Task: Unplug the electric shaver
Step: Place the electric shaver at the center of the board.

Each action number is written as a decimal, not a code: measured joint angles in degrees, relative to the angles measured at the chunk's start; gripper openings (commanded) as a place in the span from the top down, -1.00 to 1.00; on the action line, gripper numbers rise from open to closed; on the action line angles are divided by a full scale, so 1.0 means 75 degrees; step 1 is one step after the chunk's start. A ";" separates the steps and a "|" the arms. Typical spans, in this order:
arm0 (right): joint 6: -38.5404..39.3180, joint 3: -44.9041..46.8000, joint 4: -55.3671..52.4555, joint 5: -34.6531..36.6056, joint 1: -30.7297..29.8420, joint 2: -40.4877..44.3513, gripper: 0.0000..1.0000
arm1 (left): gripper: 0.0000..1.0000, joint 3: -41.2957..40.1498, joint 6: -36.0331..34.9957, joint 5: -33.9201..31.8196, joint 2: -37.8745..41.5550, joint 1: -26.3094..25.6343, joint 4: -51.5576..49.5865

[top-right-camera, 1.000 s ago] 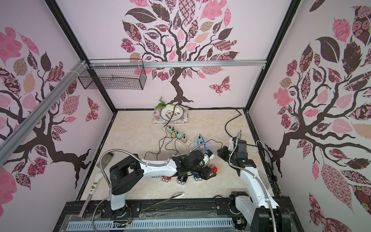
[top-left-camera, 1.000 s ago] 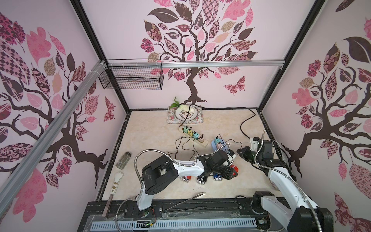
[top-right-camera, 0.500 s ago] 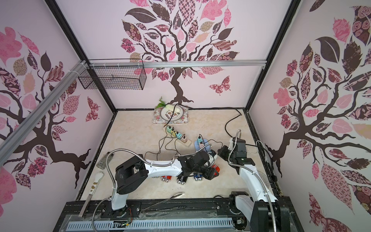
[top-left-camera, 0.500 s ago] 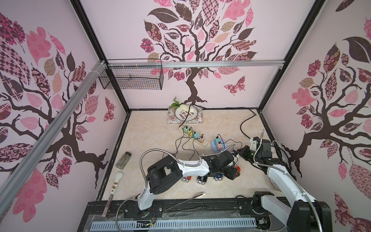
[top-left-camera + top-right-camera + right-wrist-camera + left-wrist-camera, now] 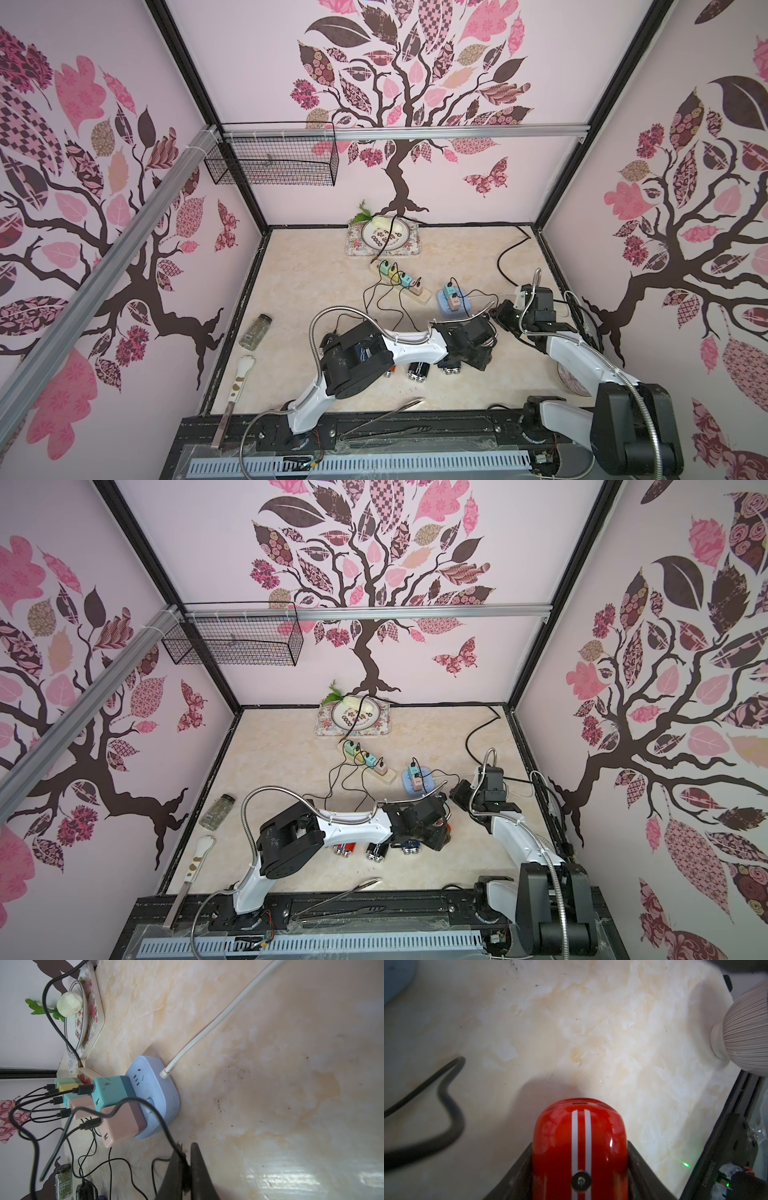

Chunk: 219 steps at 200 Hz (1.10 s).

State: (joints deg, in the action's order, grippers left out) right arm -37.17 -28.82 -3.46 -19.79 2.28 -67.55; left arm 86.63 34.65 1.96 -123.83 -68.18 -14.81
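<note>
shaver (image 5: 579, 1147) clamped between left fingers (image 5: 517, 1176), right fingers (image 5: 173, 1176) pinching cable (image 5: 166, 1130)

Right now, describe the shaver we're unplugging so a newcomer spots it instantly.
Find the marble tabletop, then the left arm stretched across its front. The red shaver sits clamped in that arm's hand; unlike the shavers lying loose nearby, it bears two white stripes.
</note>
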 measured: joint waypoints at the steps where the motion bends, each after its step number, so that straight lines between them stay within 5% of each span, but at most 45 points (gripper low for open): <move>1: -0.0003 0.0003 0.0006 0.0000 0.0000 -0.0006 0.82 | 0.25 0.0012 0.0006 -0.0006 -0.0006 0.0000 -0.0015; 102: -0.0213 0.0251 0.0539 -0.0038 0.0006 -0.1011 0.71 | -0.04 0.0437 0.0020 -0.0455 -0.0201 -0.0102 -0.0603; 164: -0.0210 0.0251 0.0554 -0.0114 0.0006 -0.1151 0.65 | -0.41 0.0493 0.0096 -0.0420 -0.0224 -0.0099 -0.0618; 219: -0.0213 0.0251 0.0551 -0.0114 0.0009 -0.1151 0.57 | -0.43 0.0493 0.0157 -0.0367 -0.0224 -0.0093 -0.0554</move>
State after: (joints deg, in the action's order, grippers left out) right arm -38.76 -26.94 0.67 -20.64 2.35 -76.18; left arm 90.32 35.83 -0.80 -125.51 -68.88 -18.96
